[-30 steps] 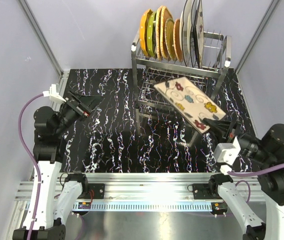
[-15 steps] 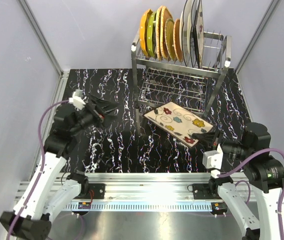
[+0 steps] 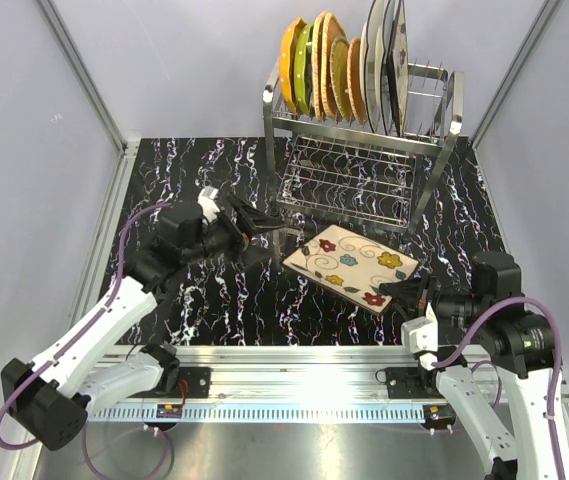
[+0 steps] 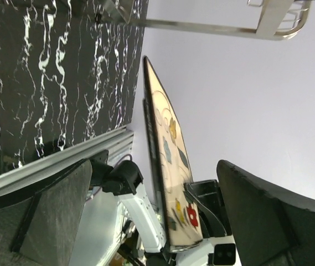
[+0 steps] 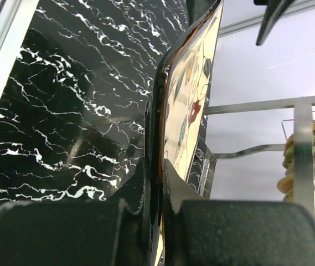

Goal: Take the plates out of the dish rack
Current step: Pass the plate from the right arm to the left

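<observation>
Right pincer (image 3: 398, 292) pinches the near edge of a rectangular beige floral plate (image 3: 349, 265), which extends ahead of it over the black marbled counter (image 3: 194, 170). Left pincer (image 3: 256, 224), spread wide, sits just beside the plate's opposite corner. Beyond both, a steel-wire dish rack (image 3: 364, 175) holds upright plates (image 3: 339, 70).

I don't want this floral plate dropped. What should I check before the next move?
1. Grip: right gripper shut on the floral plate edge: ok.
2. Receiver: left gripper open: ok.
3. Alignment: plate lies in line between the left fingers in the left wrist view: ok.
4. Contact: left fingers touching the plate: cannot tell.
5. Clearance: plate apart from the rack: ok.
6. Load: other plates upright in the rack's top tier: ok.
</observation>
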`<state>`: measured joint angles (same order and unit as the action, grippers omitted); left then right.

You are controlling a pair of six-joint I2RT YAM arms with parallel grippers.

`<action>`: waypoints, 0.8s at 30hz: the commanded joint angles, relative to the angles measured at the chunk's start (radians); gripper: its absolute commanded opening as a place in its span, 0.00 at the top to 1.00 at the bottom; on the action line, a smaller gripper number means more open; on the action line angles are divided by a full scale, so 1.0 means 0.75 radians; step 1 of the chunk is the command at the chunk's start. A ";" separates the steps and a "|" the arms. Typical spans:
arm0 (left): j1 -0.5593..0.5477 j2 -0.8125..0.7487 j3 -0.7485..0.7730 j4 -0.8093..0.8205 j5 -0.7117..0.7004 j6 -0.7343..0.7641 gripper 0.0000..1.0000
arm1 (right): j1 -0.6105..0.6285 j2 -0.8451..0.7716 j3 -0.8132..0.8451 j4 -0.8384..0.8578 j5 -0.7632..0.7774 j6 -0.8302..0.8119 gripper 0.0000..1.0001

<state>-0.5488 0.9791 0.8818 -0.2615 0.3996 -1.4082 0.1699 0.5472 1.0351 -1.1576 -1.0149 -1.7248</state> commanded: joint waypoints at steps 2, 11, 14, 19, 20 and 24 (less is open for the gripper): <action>-0.072 0.079 0.068 0.058 -0.021 -0.059 0.01 | 0.002 -0.016 0.015 0.253 -0.203 -0.222 1.00; -0.193 0.253 0.103 0.105 0.019 -0.043 0.08 | 0.000 0.005 -0.057 0.294 -0.260 -0.283 1.00; -0.205 0.288 0.107 0.148 0.044 -0.045 0.16 | 0.002 0.005 -0.091 0.292 -0.271 -0.312 1.00; -0.219 0.314 0.090 0.163 0.079 -0.037 0.27 | 0.000 0.009 -0.126 0.312 -0.269 -0.330 1.00; -0.219 0.314 0.084 0.179 0.085 -0.035 0.30 | 0.002 0.009 -0.137 0.316 -0.267 -0.330 1.00; -0.221 0.327 0.064 0.207 0.113 -0.031 0.42 | 0.002 0.009 -0.163 0.333 -0.267 -0.333 1.00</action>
<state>-0.7078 1.2148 0.9180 -0.1814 0.4324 -1.4384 0.1699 0.5713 0.8829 -1.1381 -1.0485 -1.8744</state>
